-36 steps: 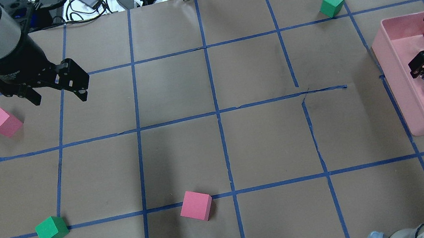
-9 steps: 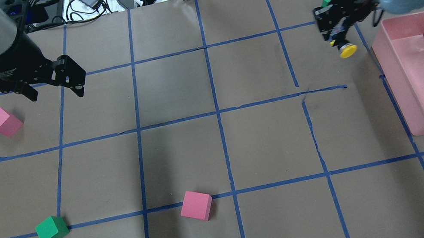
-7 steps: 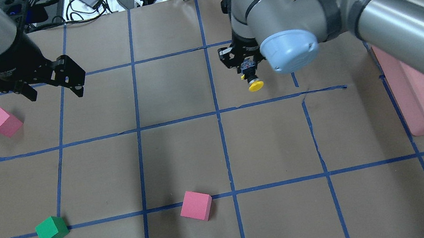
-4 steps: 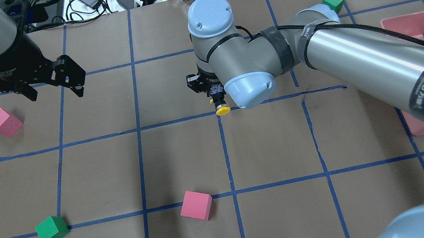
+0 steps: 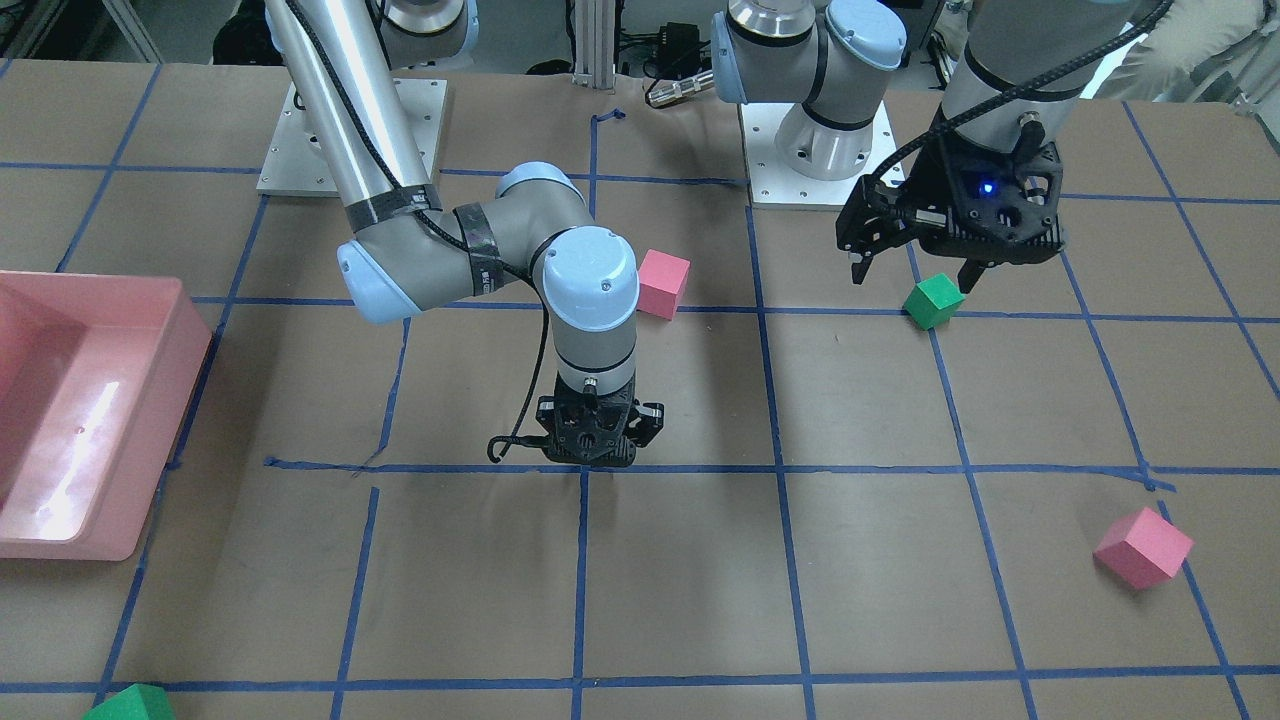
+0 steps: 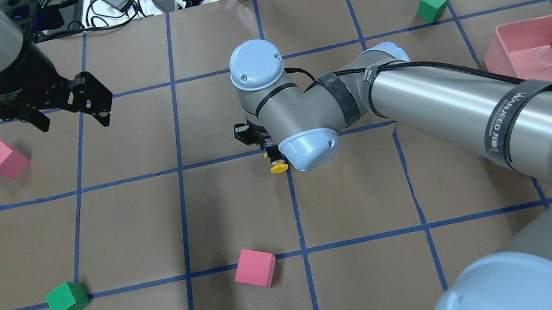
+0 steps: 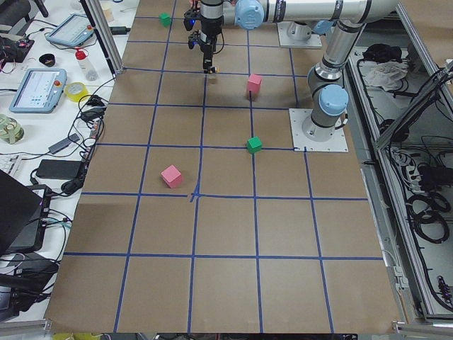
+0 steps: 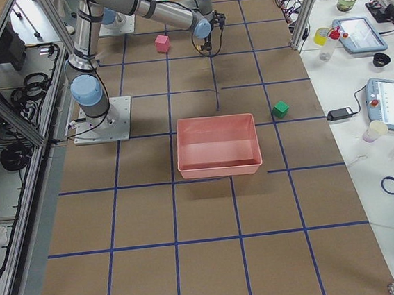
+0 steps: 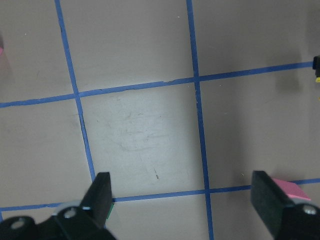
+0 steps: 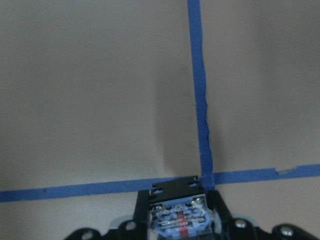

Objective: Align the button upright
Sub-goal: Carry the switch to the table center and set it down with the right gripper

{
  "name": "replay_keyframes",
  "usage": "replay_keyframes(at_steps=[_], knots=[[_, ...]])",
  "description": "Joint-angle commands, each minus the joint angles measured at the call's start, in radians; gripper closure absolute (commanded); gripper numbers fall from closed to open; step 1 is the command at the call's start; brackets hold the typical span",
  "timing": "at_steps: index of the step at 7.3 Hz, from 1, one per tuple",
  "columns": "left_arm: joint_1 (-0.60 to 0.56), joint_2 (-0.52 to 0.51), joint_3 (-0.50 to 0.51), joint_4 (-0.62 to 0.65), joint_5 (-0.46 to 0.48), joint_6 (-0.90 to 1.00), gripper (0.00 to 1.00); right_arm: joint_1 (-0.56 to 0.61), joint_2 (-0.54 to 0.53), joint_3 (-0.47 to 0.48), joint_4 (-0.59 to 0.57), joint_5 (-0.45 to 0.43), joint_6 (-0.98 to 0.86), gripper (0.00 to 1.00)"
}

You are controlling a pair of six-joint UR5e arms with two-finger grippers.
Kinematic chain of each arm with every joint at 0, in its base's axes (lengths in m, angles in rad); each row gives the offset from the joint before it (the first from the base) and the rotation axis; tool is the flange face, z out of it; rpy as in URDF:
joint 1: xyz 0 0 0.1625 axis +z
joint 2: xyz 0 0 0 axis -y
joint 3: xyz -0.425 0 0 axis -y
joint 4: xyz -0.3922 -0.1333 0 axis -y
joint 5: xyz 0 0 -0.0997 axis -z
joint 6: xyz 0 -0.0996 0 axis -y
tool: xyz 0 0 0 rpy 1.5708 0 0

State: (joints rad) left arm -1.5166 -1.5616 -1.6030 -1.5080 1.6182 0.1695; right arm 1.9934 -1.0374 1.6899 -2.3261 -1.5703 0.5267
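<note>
- Near: pink cube [image 6: 255, 268] and green cube [image 6: 67, 299] sit on table [image 6: 367, 286], well apart from the action.
- Mid-table: right pincer [image 6: 269, 147] points down, clamped on button [image 6: 278, 166] by its base block. Can't tell if cap touches table.
- Key relation: button's long axis approx. vertical, yellow cap below pincer, so prob. upside down and needs a flip.
- Mid, right: pink tub [image 6: 515, 28], nothing seen in it.
- Far left: left pincer [image 6: 74, 121] wide, empty, well apart from button.

From the front the button [image 6: 278, 166] is totally hidden under the right claw [image 5: 597, 448]; overhead its dark body and cap peek out.
</note>
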Motion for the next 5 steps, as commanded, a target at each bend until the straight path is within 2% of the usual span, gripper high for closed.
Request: replay_keyframes(at_steps=[1, 2, 3, 4, 5], knots=[[-0.001, 0.0, 0.0, 0.0, -0.001, -0.001, 0.0, 0.001, -0.001, 0.028, -0.006, 0.007, 0.01, 0.98], [-0.001, 0.0, 0.0, 0.0, -0.004, -0.001, 0.0, 0.001, 0.0, 0.03, -0.007, 0.009, 0.01, 0.9], [-0.001, 0.008, 0.003, 0.002, -0.006, 0.002, 0.0, 0.001, -0.001, 0.028, -0.007, 0.012, 0.01, 0.77], [0.001, 0.005, 0.003, 0.0, 0.002, 0.015, 0.0, 0.001, -0.001, 0.03, -0.007, 0.012, 0.01, 0.54], [0.003, -0.004, 0.002, 0.0, 0.0, 0.016, 0.0, 0.001, -0.003, 0.03, -0.007, 0.012, 0.01, 0.23]])
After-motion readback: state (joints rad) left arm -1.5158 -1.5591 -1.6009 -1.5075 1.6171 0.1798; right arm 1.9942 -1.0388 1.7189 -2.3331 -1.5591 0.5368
